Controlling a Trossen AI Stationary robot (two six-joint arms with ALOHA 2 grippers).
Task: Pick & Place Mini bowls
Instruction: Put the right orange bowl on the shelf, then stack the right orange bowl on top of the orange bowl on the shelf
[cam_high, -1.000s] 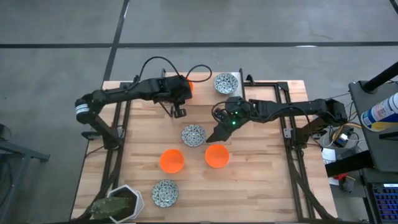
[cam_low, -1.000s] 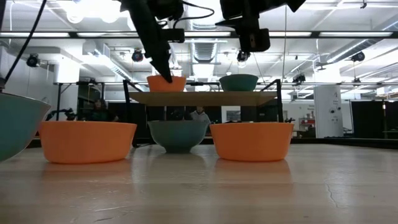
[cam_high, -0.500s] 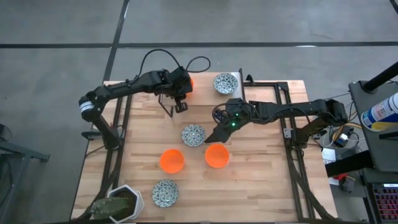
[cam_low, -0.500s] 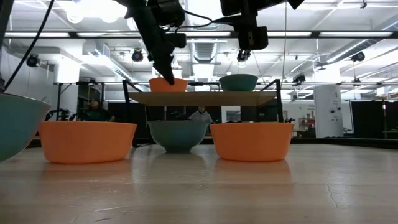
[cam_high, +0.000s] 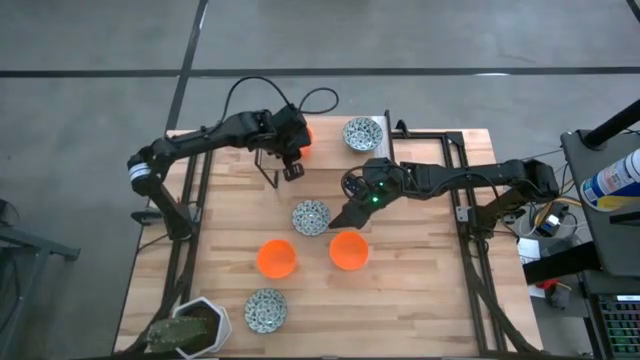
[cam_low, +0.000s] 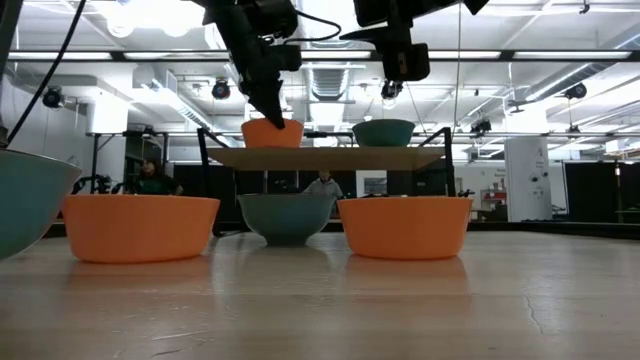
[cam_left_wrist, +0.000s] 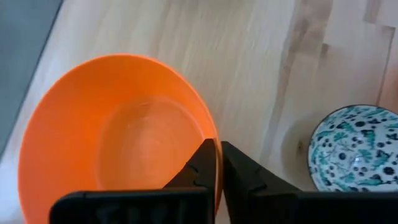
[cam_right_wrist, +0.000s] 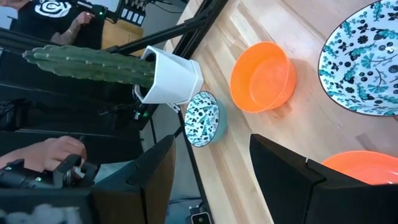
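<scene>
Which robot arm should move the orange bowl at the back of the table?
The left. Its gripper is already pinched on that orange bowl's rim, while the right gripper hovers open over the middle bowls.

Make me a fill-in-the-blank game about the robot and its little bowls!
1. The left tool is pinching the rim of a bowl whose colour is ____.
2. The white pot holds a green ____.
3. In the high view, the number of orange bowls between the two lower patterned bowls is ____.
4. The right tool holds nothing; its fingers are ____.

Missing words: orange; cactus; two; open
</scene>
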